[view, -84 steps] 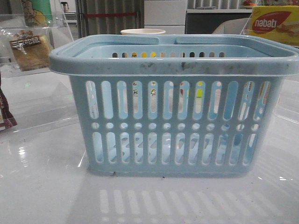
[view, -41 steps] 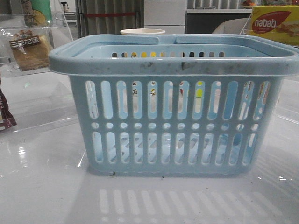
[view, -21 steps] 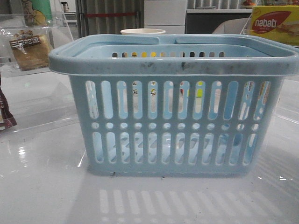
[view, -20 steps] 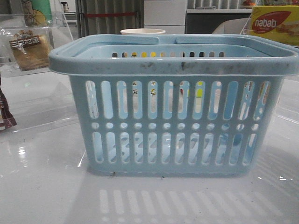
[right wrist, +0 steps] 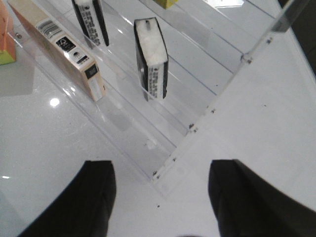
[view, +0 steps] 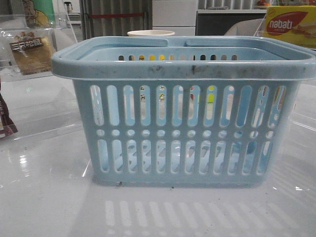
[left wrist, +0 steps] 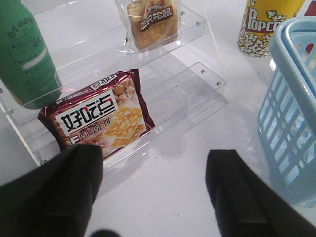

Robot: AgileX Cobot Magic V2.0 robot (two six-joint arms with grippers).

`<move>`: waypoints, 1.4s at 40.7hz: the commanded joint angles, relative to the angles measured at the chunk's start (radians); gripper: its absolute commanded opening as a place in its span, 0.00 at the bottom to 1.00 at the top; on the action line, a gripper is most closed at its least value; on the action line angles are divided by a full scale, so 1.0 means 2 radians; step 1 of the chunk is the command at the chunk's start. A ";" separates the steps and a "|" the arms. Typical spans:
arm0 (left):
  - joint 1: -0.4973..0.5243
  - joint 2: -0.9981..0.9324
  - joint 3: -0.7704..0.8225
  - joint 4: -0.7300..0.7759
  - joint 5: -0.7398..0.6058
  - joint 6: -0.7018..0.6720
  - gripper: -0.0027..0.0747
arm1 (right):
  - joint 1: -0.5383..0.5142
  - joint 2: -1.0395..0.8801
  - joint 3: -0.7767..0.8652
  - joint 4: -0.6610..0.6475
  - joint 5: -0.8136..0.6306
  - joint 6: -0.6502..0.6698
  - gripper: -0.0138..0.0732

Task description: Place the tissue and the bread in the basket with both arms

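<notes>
- Glossy white surface (view: 49, 197) fills the foreground of the front view, mirroring the slots of what stands on it; grey cabinets and a dark doorway lie behind.
- At far left, a clear acrylic stepped display rack (left wrist: 197, 74) holds the goods on the robot's left side.
- On its upper step leans the golden-brown bread in a clear plastic wrapper (left wrist: 150, 24), its dark label printed with white characters; the front view shows it at upper left (view: 30, 53), well apart from the basket.
- Beside it stands a green plastic bottle (left wrist: 24, 59), and on the lower step lies a dark maroon cracker packet (left wrist: 98, 121), tilted against the step.
- The left pincer (left wrist: 153, 192) hovers over bare surface just in front of that rack, its two black fingers (left wrist: 74, 182) wide apart and holding nothing.
- A yellow popcorn cup (left wrist: 266, 24) stands behind the basket's corner.
- Centre stage, the large light-blue plastic basket (view: 182, 69) sits on the surface: thick scuffed rim with dark smudges, two rows of upright slots with round holes between, folding handles lying flat.
- A yellow-and-red "nabati" box (view: 290, 24) shows at upper right.
- On the robot's right, a second clear acrylic rack (right wrist: 207, 89) carries the small flat black rectangular tissue pack (right wrist: 152, 57), standing on edge with its pale end upward, a similar black pack (right wrist: 91, 19) behind it, and a tan carton with a barcode (right wrist: 64, 49).
- The right pincer (right wrist: 163, 192) hangs before this rack's corner, fingers (right wrist: 237, 197) spread apart, empty, well short of the tissue pack.
</notes>
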 commanded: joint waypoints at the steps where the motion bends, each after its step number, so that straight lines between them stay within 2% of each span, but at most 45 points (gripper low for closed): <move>1: -0.003 0.001 -0.017 -0.002 -0.037 -0.003 0.69 | -0.004 0.024 -0.046 0.008 -0.035 -0.002 0.74; 18: -0.003 0.001 -0.017 -0.002 -0.037 -0.003 0.69 | -0.004 0.159 -0.145 0.012 -0.047 -0.002 0.74; 36: -0.003 0.001 -0.017 -0.002 -0.037 -0.003 0.69 | -0.004 0.227 -0.170 0.012 -0.102 -0.002 0.74; 39: -0.003 0.001 -0.017 -0.002 -0.037 -0.003 0.69 | -0.004 0.228 -0.170 0.012 -0.108 -0.002 0.68; 47: -0.003 0.001 -0.017 -0.002 -0.037 -0.003 0.69 | -0.003 0.223 -0.170 0.031 -0.104 -0.002 0.44; 50: -0.003 0.001 -0.017 -0.002 -0.037 -0.003 0.69 | -0.003 0.218 -0.170 0.041 -0.099 -0.002 0.41; 57: -0.003 0.001 -0.017 -0.002 -0.037 -0.003 0.69 | 0.001 0.189 -0.170 0.053 -0.086 -0.002 0.41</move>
